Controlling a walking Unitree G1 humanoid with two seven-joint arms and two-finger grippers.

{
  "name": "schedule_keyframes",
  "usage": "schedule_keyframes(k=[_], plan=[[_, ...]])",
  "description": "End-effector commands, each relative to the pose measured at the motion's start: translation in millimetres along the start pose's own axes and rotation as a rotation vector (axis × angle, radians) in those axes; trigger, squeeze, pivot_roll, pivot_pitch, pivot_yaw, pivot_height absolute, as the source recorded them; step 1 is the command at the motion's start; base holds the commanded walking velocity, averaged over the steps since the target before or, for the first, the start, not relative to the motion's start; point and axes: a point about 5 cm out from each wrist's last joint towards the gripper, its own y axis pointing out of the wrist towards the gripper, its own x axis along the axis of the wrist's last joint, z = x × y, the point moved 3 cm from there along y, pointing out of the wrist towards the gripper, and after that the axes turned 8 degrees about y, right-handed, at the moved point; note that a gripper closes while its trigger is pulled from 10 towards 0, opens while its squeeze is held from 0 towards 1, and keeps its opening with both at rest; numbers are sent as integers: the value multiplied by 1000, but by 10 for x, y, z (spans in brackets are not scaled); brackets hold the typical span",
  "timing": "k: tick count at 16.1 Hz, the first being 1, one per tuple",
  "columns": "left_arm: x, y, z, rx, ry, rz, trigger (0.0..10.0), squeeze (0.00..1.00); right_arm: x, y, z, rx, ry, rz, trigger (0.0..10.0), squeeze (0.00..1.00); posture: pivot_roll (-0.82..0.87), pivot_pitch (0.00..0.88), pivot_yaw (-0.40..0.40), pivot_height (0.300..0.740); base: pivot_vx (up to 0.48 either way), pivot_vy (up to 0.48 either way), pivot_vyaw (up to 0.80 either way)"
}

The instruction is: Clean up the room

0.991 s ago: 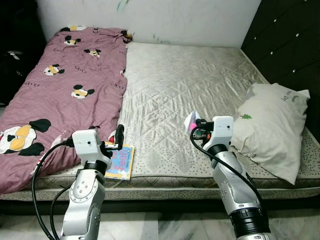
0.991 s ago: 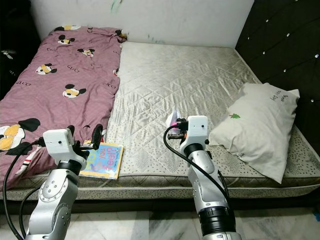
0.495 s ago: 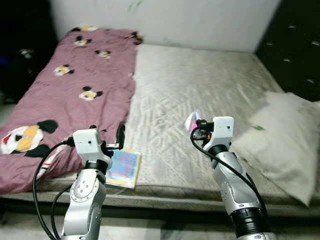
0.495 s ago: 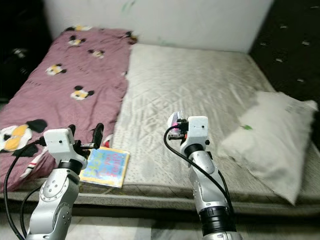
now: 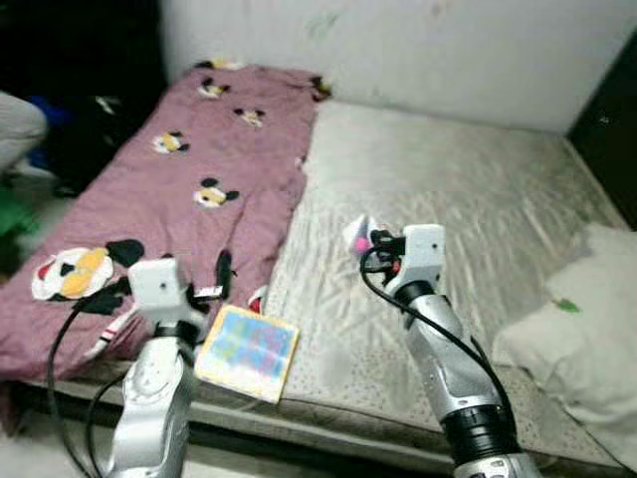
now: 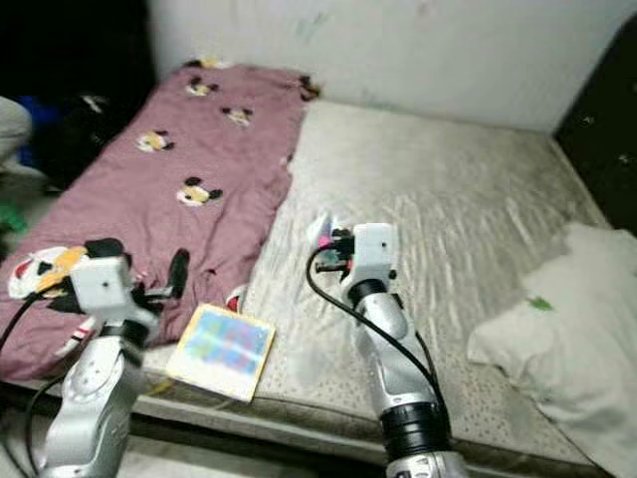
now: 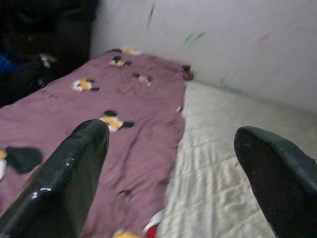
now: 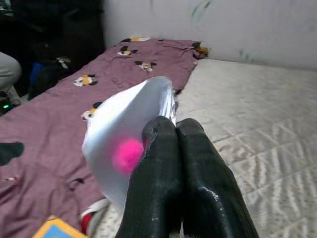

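A grey quilted mattress [image 5: 468,229] carries a maroon cartoon-print blanket [image 5: 169,199]. The right gripper [image 8: 173,148] has its fingers closed on a white wrapper [image 8: 126,144] with a pink spot; the left gripper [image 7: 168,163] gapes wide, empty.

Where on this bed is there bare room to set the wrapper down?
The widest bare patch is the grey mattress, between the maroon blanket and the pillow, up to the wall. The near-left edge is crowded: the book lies there beside the left hand. The right hand holds the wrapper.
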Motion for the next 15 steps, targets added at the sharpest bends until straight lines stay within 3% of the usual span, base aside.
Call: schedule_keyframes(k=[1, 5, 11, 15], plan=[[16, 23, -142, -23, -8, -4, 10000, 0, -10, -50, -213, -62, -10, 4, 10000, 0, -43, 30, -59, 740, 0, 0, 0], [-5, 23, -148, -23, -24, 7, 10000, 0, -18, -50, -214, -61, -15, 4, 10000, 0, -43, 28, -59, 740, 0, 0, 0], [4, 31, -150, -31, -24, 3, 10000, 0, -44, -52, -210, -55, -27, 14, 10000, 0, -42, 22, -60, 740, 0, 480, -754], [4, 35, -158, -35, -27, 1, 10000, 0, -59, -47, -211, -56, -48, 21, 10000, 0, -42, 18, -62, 740, 0, 480, -113]])
